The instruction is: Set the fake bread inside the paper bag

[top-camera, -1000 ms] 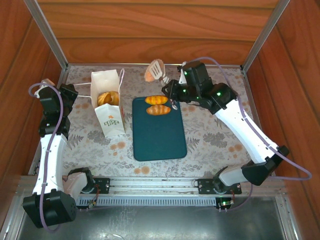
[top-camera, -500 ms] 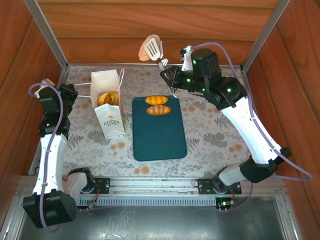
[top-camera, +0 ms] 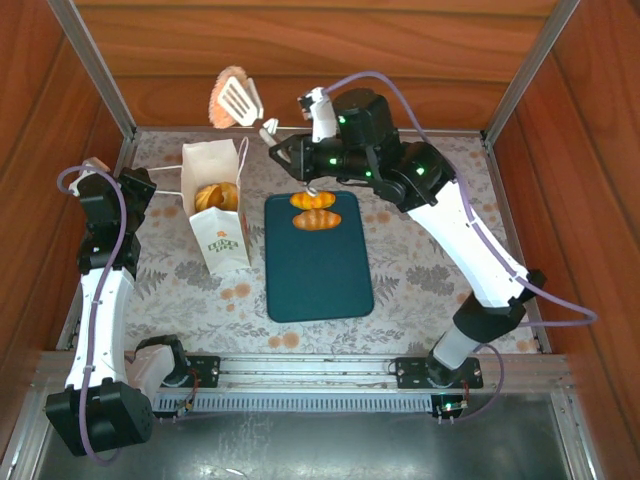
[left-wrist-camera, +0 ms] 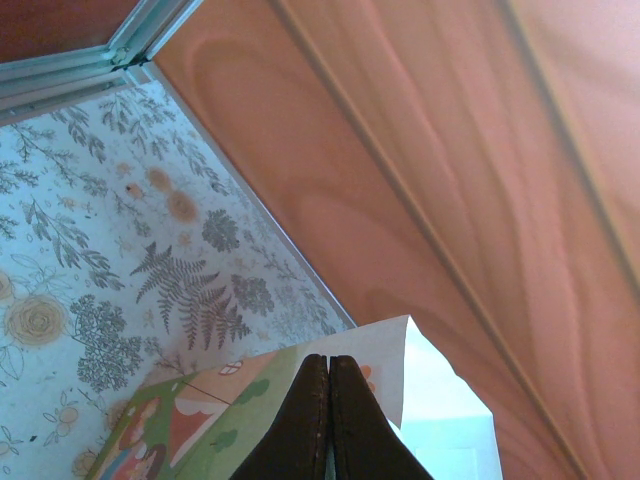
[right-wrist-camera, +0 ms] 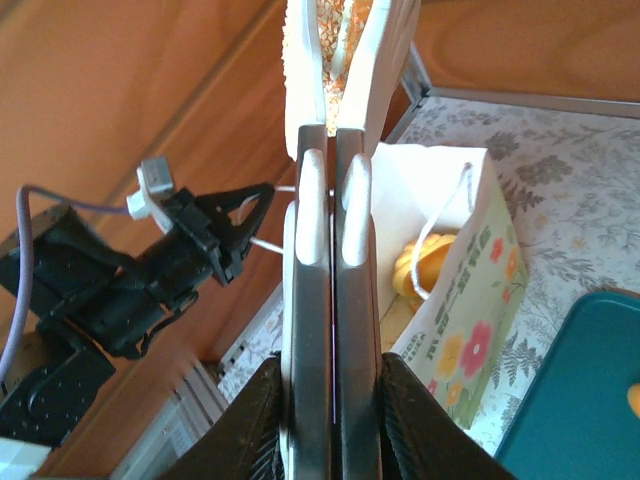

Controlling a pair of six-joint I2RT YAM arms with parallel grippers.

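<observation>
— Right tool: how is it set?
— It is seen clamped on the handles of white tongs, which are squeezed shut. One piece of fake bread is pinched between the tong blades. The arm is stretched up and leftward over the far edge of the desk.
— And the left tool?
— Its fingers are pressed together on the white cord handle of the paper bag, and the cord is drawn taut toward the left side.
— What room is left around the bag?
— The bag is stood upright near the far left corner, mouth open upward, with a narrow strip of desk between it and the left tool. A dark teal tray is laid just to its right, not touching it. Bare floral desk is left open to the right of the tray and in front of both. The back and both sides are closed by wooden walls.
— Where is the bread found relative to the tools?
— The pinched piece is held out at the tongs' tip, to the left of the right tool. From overhead it is seen beyond the bag's far rim, against the back wall. Several rolls are lying inside the bag. Two loaves are lying on the tray's far end, close under the right tool in that view.
</observation>
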